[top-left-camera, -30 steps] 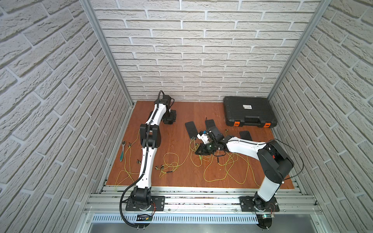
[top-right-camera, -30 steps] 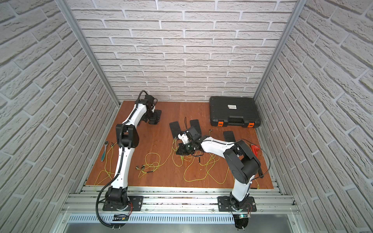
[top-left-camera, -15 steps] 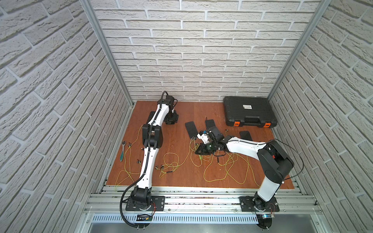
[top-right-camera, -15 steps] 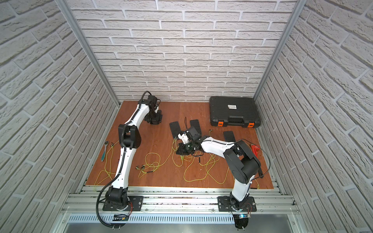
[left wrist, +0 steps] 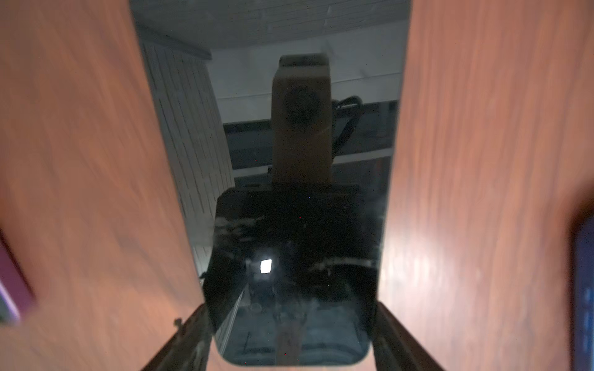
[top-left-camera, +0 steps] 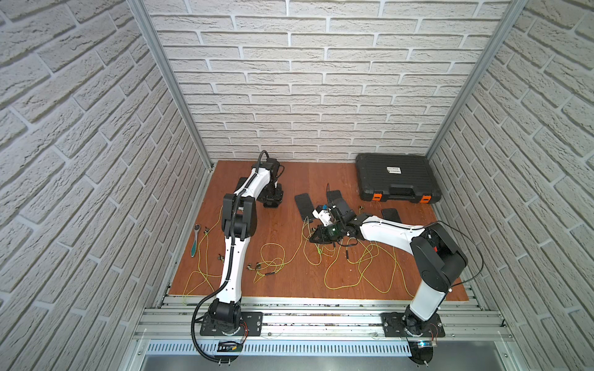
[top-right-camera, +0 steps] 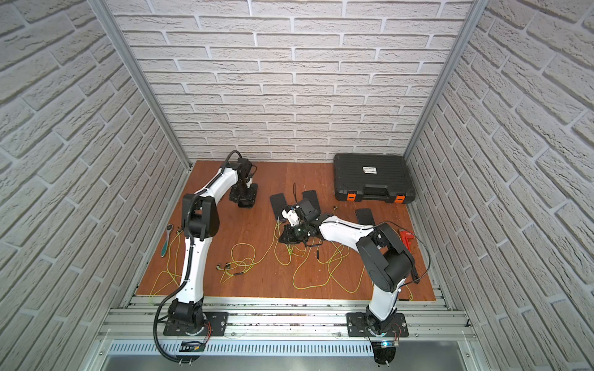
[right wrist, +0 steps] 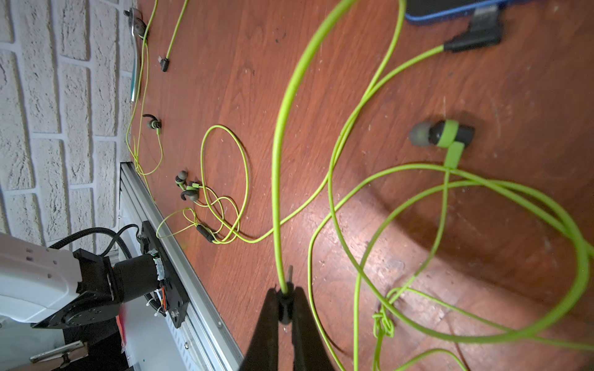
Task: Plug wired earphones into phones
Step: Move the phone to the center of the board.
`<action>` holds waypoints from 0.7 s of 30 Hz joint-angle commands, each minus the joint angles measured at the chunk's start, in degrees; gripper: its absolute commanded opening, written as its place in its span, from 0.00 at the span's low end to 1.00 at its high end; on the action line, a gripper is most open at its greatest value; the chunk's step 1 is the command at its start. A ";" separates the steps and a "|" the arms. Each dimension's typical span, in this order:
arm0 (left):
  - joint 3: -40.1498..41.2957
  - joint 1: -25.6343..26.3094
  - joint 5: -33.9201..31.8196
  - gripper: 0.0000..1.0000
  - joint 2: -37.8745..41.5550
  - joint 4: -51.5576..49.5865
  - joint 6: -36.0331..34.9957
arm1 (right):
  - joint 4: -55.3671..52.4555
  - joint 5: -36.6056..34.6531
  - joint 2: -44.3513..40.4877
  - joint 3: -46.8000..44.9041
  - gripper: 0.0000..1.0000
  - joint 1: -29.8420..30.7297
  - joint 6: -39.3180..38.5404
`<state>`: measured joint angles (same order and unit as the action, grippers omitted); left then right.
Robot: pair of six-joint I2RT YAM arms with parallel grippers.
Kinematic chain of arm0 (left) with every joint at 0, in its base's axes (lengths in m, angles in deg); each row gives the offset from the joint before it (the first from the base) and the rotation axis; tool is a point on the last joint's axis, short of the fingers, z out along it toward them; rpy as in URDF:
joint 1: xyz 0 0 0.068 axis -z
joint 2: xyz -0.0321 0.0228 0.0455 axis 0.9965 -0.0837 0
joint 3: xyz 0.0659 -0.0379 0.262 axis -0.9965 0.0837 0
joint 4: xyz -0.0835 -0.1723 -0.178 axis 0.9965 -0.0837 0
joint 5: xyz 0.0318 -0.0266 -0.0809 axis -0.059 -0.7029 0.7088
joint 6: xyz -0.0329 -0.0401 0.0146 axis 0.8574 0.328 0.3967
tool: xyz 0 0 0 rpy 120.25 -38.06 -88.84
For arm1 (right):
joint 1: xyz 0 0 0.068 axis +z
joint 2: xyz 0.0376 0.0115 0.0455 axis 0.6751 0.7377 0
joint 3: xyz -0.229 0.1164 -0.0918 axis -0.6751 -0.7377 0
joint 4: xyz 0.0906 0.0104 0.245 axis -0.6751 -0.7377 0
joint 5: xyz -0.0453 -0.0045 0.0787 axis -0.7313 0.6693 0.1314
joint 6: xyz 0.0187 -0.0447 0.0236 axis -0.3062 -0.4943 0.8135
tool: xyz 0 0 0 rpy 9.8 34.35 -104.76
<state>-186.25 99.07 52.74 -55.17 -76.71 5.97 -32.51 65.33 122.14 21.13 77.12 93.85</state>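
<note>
Yellow-green wired earphones (right wrist: 445, 135) lie tangled over the wooden table (top-left-camera: 315, 180) from centre to 8 o'clock; right gripper (right wrist: 285, 300), centre, pinched fully onto one dark plug (right wrist: 284, 306); phones (top-left-camera: 303, 205) grouped toward 12 o'clock; left gripper (left wrist: 291, 310) at 11 o'clock straddles one phone (left wrist: 289, 225), jaws wide; actual grip on it indeterminate.

Green cords (right wrist: 274, 192) are sprawling across the board's (top-left-camera: 315, 173) front half. A black case (top-left-camera: 395, 180) is blocking the far right corner. The back middle is lying open.
</note>
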 commanded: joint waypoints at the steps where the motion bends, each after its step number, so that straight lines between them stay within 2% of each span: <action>1: 15.53 3.30 1.30 0.55 9.48 0.09 7.27 | 1.03 0.41 0.81 1.06 0.06 -0.03 -1.01; 3: 24.66 5.71 2.48 0.57 15.14 3.60 10.53 | 1.46 0.70 1.05 0.72 0.06 -0.03 -1.05; 5: 29.46 7.07 2.85 0.62 18.16 4.22 12.09 | 1.56 1.20 1.50 0.70 0.06 -0.03 -1.19; 6: 30.47 7.39 3.08 0.68 18.96 4.06 12.22 | 1.47 1.48 1.75 0.65 0.06 -0.01 -1.40; 8: 30.67 7.41 2.29 0.88 19.46 3.62 11.88 | 1.49 1.83 2.02 0.69 0.06 -0.03 -1.63; 10: 29.28 6.88 0.58 0.98 18.61 3.16 11.19 | 1.37 1.86 1.89 0.62 0.06 -0.03 -1.85; 15: 22.60 5.91 -0.34 0.98 12.74 1.10 9.20 | 1.44 0.71 -0.37 -0.90 0.06 -0.03 -1.72; 21: 18.40 8.43 -0.42 0.98 8.76 -1.59 8.16 | 1.23 -0.23 -1.76 -2.55 0.06 -0.33 -1.94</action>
<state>-166.99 105.63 53.13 -44.20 -75.42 15.04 -32.18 65.66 123.19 19.53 77.12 92.74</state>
